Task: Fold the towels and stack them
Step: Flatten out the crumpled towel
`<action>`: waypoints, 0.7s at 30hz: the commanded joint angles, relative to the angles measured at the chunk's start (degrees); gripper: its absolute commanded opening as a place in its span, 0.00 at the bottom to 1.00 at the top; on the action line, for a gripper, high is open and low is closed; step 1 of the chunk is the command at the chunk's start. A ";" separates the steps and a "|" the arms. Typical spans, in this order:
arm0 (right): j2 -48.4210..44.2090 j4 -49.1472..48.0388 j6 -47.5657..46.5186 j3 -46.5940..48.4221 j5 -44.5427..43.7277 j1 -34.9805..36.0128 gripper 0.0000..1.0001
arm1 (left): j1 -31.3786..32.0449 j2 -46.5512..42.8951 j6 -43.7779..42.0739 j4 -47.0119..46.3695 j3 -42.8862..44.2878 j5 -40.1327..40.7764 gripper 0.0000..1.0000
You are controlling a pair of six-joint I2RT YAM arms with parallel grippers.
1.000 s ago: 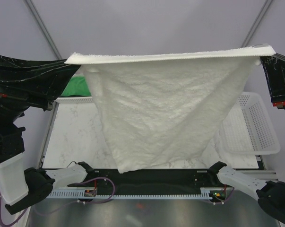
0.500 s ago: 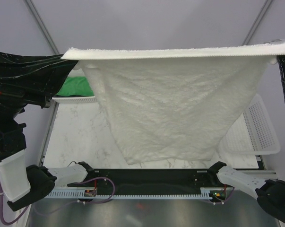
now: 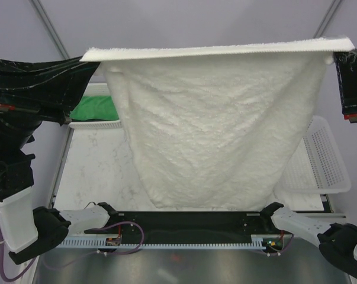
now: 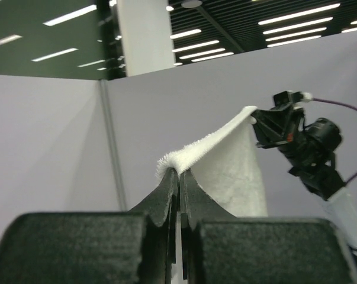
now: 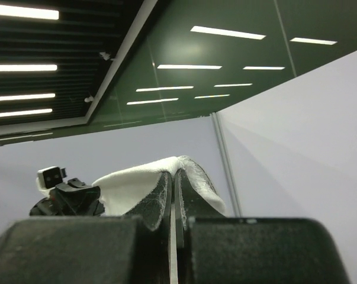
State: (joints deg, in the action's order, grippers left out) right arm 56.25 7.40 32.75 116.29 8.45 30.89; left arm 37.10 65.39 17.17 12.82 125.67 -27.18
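A large white towel (image 3: pixel 214 124) hangs stretched between both arms, high above the table, its top edge taut and its lower end hanging down to the near table edge. My left gripper (image 3: pixel 86 59) is shut on the towel's top left corner, seen in the left wrist view (image 4: pixel 179 171). My right gripper (image 3: pixel 342 50) is shut on the top right corner, seen in the right wrist view (image 5: pixel 173 173). The towel also shows in the left wrist view (image 4: pixel 225 160) and the right wrist view (image 5: pixel 137 180).
A green towel (image 3: pixel 95 108) lies in a white basket (image 3: pixel 92 124) at the back left. A white mesh basket (image 3: pixel 320 160) stands at the right, partly behind the towel. The marble table (image 3: pixel 95 171) lies below the hanging cloth.
The towel's lower part has swung from a point at the left into a wider, squarer hang. The right gripper moved outward to the right, then back in a little.
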 commanded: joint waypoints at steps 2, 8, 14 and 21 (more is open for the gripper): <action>5.96 -4.41 -8.04 2.19 -9.58 -0.40 0.00 | -0.36 3.25 -16.18 1.86 3.36 15.64 0.02; 14.48 -4.67 -17.63 1.31 -13.98 -0.40 0.00 | -0.36 10.72 -30.95 1.51 3.62 26.11 0.02; 23.28 -6.95 -23.87 0.61 -15.57 -1.45 0.00 | -6.15 18.19 -36.78 -1.48 -0.50 28.51 0.02; 31.28 -14.16 -17.47 -1.95 -8.54 -13.22 0.00 | -17.32 24.16 -29.91 -12.55 -7.11 18.31 0.02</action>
State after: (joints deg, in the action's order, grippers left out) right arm 86.35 1.26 13.52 113.62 -2.59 21.34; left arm 22.17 88.77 -13.82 10.09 118.30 -5.10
